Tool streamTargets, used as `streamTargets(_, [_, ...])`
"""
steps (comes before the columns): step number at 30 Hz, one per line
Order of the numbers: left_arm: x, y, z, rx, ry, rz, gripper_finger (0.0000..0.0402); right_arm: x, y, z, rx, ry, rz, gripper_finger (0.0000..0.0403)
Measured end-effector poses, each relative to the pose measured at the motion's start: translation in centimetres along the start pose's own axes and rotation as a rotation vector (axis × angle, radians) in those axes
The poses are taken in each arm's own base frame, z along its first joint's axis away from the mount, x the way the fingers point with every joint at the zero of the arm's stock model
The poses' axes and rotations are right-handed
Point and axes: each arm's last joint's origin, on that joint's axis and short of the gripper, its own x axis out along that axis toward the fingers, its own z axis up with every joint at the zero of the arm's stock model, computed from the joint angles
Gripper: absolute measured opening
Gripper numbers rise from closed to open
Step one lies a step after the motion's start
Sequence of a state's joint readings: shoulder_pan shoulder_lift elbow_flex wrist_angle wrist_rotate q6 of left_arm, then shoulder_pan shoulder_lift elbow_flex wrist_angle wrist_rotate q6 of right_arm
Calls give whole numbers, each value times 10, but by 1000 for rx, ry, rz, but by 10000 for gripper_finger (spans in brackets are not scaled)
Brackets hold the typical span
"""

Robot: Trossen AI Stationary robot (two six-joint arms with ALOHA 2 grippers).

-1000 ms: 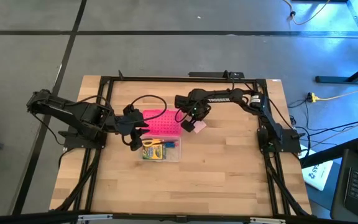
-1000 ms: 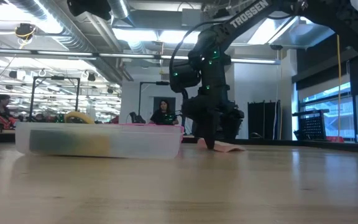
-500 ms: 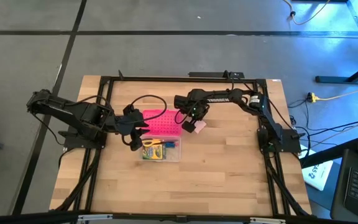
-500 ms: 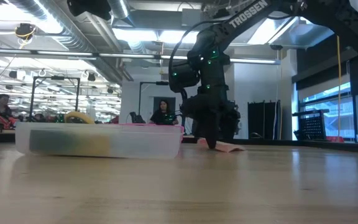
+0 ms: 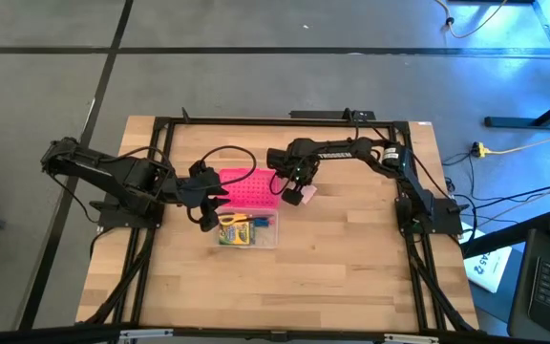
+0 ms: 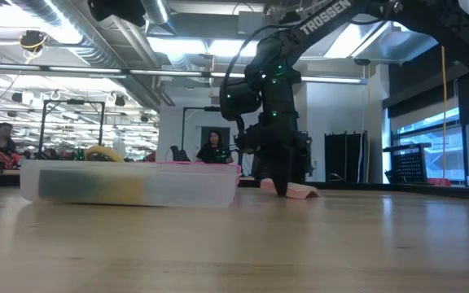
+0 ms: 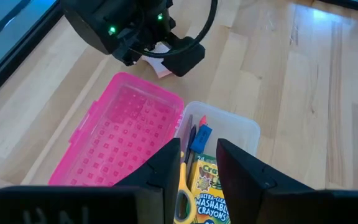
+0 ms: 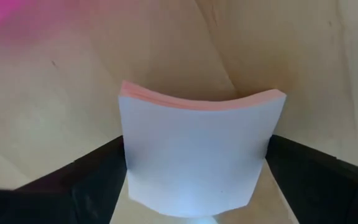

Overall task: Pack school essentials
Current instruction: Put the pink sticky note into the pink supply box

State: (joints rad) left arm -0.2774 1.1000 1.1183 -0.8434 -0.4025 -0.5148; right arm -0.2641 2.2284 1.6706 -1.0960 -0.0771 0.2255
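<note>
The pale pink square pad [image 5: 306, 195] lies just right of the bright pink dotted lid [image 5: 248, 187]; my right gripper [image 5: 295, 192] is shut on it. In the low view the pad [image 6: 301, 191] sits at table height beside that gripper [image 6: 282, 187]. The clear half [image 5: 249, 230] holds the yellow-green crayon box [image 7: 211, 198], yellow-handled scissors [image 7: 181, 200], thin pens [image 7: 189, 138] and a tiny blue piece [image 7: 202, 137]. My left gripper [image 7: 198, 167] is open and hovers above the clear half, touching nothing. My right gripper pinches the pad by two opposite side edges [image 8: 132, 180], one finger [image 8: 98, 180] on each side, coming from above and pointing down. The pad bows between the fingers, its stacked pink edge [image 8: 197, 102] curved. Its free end [image 6: 312, 193] is at the table surface.
The box [image 6: 129, 183] stands open mid-table, its pink lid toward the far edge and its clear half toward the near edge. A black cable [image 5: 225, 153] loops behind the lid. Bare wood [image 5: 351, 258] spreads to the right and near side. People [image 6: 215, 148] sit in the room beyond.
My right gripper has turned a little at the pad, staying low. The box, its contents and my left arm have kept still.
</note>
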Motion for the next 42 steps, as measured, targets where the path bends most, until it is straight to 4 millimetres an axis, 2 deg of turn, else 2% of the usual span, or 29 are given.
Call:
streamTargets(9, [0, 0, 0, 0, 0, 0, 98, -8, 3, -10, -65, 46, -19, 370])
streamTargets(16, [0, 0, 0, 0, 0, 0, 98, -38, 17, -25, -66, 11, -15, 370])
streamTargets(19, [0, 0, 0, 2, 0, 0, 98, -57, 26, -31, -68, -36, -4, 370])
streamTargets(23, [0, 0, 0, 1, 1, 1, 98, -82, 43, -37, -90, -121, 19, 370])
streamTargets(29, [0, 0, 0, 2, 1, 1, 98, -112, 83, -43, -217, -271, 17, 370])
streamTargets(35, [0, 0, 0, -5, 1, 1, 98, -124, 118, -44, -326, -428, 77, 370])
streamTargets(42, [0, 1, -1, -26, 8, 5, 98, -129, 143, -43, -420, -572, 136, 370])
